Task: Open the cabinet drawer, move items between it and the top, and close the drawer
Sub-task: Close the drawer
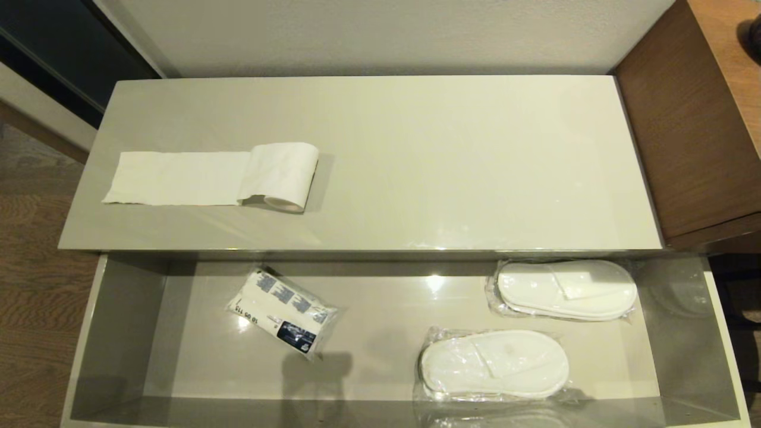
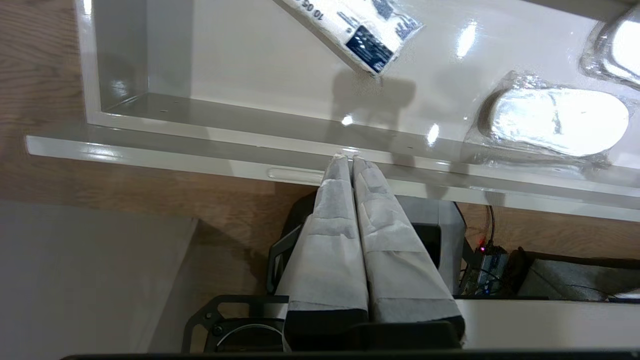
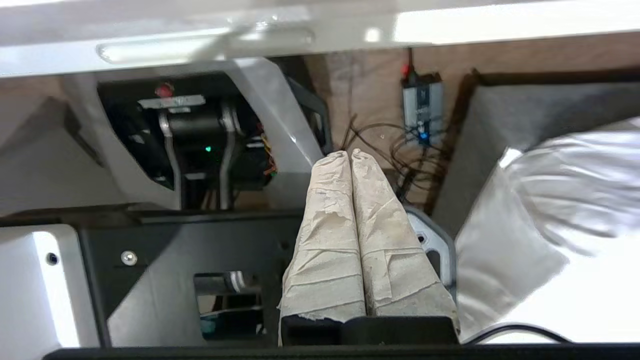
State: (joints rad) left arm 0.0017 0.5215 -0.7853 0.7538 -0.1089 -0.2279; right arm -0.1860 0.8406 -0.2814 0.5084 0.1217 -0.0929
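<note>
Glossy cream-beige cabinet top (image 1: pixel 416 148) fills the head view, with a white toilet-paper roll (image 1: pixel 279 176) lying on its left part, tail unrolled leftward. Below, the wide drawer with pale grey inner walls (image 1: pixel 119 333) stands open — inside lie a white packet with blue printing (image 1: pixel 282 314) at left and two pairs of white slippers in clear plastic (image 1: pixel 565 289) (image 1: pixel 493 364) at right.

Left wrist view: the left gripper (image 2: pixel 349 159), fingers pressed together, sits at the drawer's front edge.

Right wrist view: the right gripper (image 3: pixel 344 154), fingers together and holding nothing, hangs below that edge, over the robot's base.

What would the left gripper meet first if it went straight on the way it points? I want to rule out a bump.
Probably the glossy beige cabinet drawer's front rim: the shut left gripper points straight at it. Depth is unclear, so contact can't be judged.
</note>
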